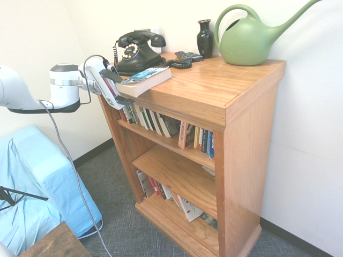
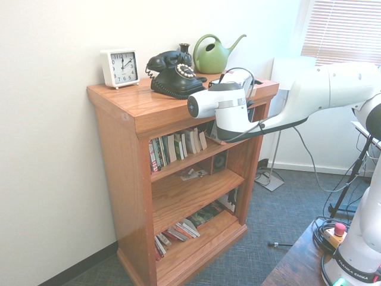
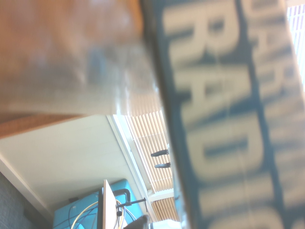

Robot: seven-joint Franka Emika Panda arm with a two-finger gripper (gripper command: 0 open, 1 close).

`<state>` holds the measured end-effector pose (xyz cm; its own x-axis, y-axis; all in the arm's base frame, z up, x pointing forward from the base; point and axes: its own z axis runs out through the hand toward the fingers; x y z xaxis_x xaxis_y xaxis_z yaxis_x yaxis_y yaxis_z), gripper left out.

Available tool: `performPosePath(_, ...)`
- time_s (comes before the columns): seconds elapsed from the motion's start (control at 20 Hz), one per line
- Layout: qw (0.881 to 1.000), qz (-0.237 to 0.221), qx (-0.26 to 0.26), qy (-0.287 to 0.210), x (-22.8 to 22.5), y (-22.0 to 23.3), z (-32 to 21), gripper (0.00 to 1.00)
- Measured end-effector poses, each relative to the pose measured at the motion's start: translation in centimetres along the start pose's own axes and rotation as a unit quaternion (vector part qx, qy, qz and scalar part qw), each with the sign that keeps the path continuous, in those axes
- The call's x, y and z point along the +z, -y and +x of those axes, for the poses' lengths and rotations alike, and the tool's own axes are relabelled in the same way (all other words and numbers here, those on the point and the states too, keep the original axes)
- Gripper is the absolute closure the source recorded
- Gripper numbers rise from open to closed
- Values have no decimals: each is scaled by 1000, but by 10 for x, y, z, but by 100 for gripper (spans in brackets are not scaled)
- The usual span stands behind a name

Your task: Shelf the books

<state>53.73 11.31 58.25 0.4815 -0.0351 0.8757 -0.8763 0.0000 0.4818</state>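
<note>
On top of the oak-coloured wooden bookcase (image 1: 225, 85), the thick blue-and-black paperback (image 1: 143, 80) is lying flat, overhanging the front corner, probably so a level grab can reach it. The claw (image 1: 119, 88) is pointing level, jaws spread around that overhang, gripping nothing yet. The green watering can (image 1: 252, 37), black rotary telephone (image 1: 136, 51) and dark vase (image 1: 204, 38) are standing behind, the vase right beside the can.

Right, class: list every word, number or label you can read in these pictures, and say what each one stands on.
"RADI", partly cut off: cover of the book, wrist view.
"12", other numerals too small: face of the clock.
"FRANKA EMIKA": robot base.
Shelved books' spines: too small to read.
</note>
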Motion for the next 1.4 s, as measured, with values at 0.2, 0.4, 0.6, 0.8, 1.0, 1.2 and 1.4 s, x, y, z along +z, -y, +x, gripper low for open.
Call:
performPosePath(0.2, 1000, 0, 4, -2, -1, 8, 12, 0)
performPosePath(0.4, 1000, -4, 5, 6, 5, 21, 20, 0)
performPosePath(0.6, 1000, -5, 3, 9, 5, 24, 22, 100)
performPosePath(0.8, 1000, -5, 2, 9, 5, 24, 22, 100)
performPosePath(1.0, 1000, -2, 2, 8, 5, 25, 23, 100)
performPosePath(1.2, 1000, 0, 1, 8, 6, 25, 23, 100)
performPosePath(1.4, 1000, 3, 2, 8, 10, 27, 24, 100)
